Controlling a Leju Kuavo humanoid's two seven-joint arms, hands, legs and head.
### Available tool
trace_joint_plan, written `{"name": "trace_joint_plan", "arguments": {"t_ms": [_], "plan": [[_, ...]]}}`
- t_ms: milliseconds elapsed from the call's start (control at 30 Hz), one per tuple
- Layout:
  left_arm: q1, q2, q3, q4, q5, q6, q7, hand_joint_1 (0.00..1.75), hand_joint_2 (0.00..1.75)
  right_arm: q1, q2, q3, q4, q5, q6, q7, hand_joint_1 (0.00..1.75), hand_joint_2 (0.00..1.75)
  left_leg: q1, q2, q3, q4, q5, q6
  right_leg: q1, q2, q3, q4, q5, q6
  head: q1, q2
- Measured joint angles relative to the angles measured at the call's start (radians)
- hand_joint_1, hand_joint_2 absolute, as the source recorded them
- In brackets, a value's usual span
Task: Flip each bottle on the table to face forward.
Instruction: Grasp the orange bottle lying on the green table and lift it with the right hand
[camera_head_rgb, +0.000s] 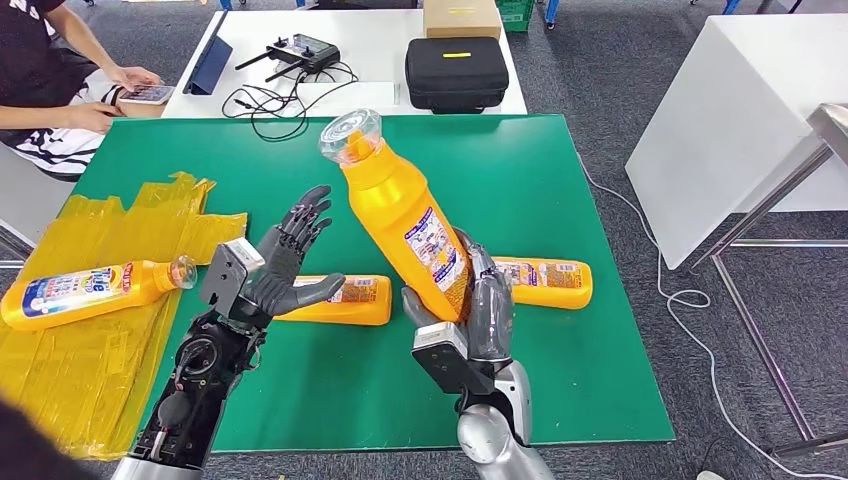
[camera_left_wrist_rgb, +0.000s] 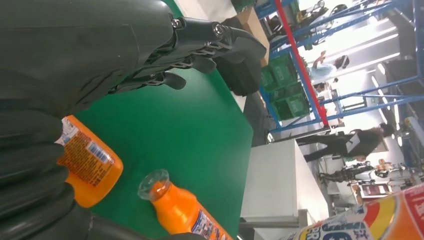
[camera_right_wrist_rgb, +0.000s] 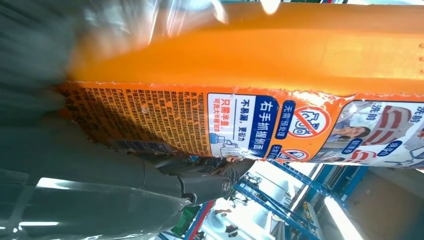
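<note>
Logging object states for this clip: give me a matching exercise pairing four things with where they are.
Things:
1. raised bottle
2. bottle with front label up
3. black case
4. left hand

Places:
A. on the yellow plastic sheet
B. on the white table
C. held tilted in the right hand
D. open above the green mat

Pairs: 1-C, 2-A, 3-B, 4-D

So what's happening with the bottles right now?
Right hand holds raised yellow bottle, tilted. Left hand open, empty. Three bottles lying flat. Nothing blocking.
</note>
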Motion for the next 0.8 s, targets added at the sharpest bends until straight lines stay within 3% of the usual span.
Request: {"name": "trace_joint_plan", "arguments": {"t_ms": [500,600,800], "plan": [[-0.001,0.0,-0.011,0.027,0.023,-0.025,0.001,0.0,1.75,-0.006,-0.001,0.001,0.014,-0.003,-0.002,-0.002,1.75,1.75,0.0,0.0,0.0,0.0,0.0,0.0,0.0,0.0,0.0,0.0,0.0,0.0,0.0,0.0],[0.0,0.0,-0.02,0.027,0.106,-0.12,-0.002,0.0,1.75,-0.012,-0.003,0.005,0.022,-0.014,-0.009,-0.005,1.75,1.75,0.0,0.0,0.0,0.0,0.0,0.0,0.0,0.0,0.0,0.0,0.0,0.0,0.0,0.0],[0.016,0.002,-0.028,0.009,0.389,-0.404,-0.014,0.0,1.75,-0.029,-0.006,0.011,0.048,-0.027,-0.019,-0.015,1.75,1.75,0.0,0.0,-0.001,0.0,0.0,0.0,0.0,0.0,0.0,0.0,0.0,0.0,0.0,0.0]]}}
